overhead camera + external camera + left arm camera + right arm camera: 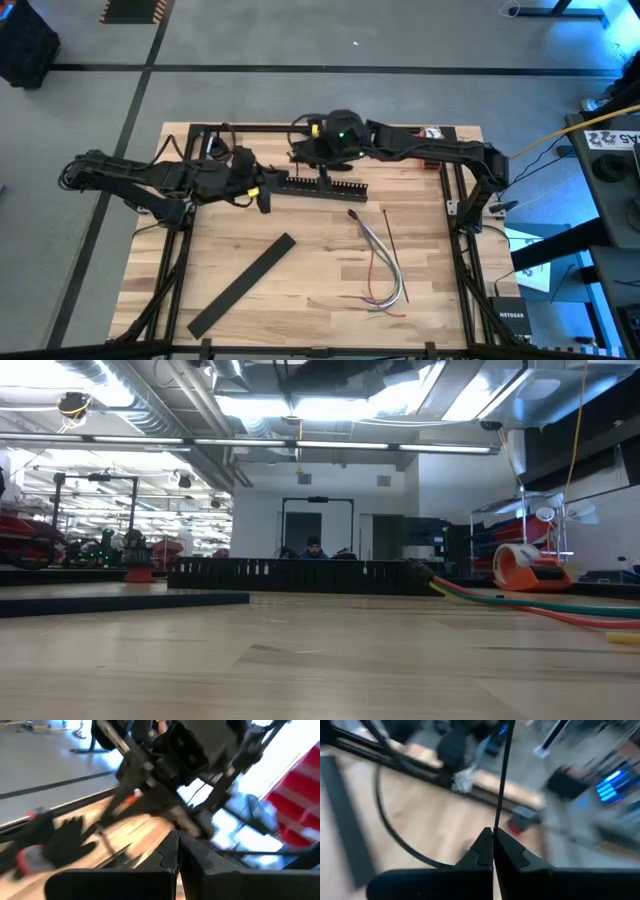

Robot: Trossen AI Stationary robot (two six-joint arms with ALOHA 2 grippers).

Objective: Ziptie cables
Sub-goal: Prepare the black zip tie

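Observation:
The cables [385, 262], a loose bundle of thin grey, white and red wires, lie on the wooden table right of centre. They also show close up in the low view [540, 605]. My right gripper [298, 152] hangs above the table's far middle, shut on the ziptie [503, 775], a hair-thin dark straight strip. My left gripper [264, 198] is up in the air just left of it and nearer, shut [177, 845], with nothing seen between its fingers. Neither gripper shows in the low view. My right gripper pinches one end of the ziptie [494, 824] between its two fingertips. The strip sticks straight out ahead of the fingers, in line with them. It is lifted clear of the table.
A long black comb-slotted bar [322, 185] lies under the two grippers near the far edge. A flat black strip [243, 284] lies slantwise at the near left. A thin dark strand [393, 240] lies along the cables. A tape roll [525, 565] stands at the far right, and black frame rails [455, 200] border the table.

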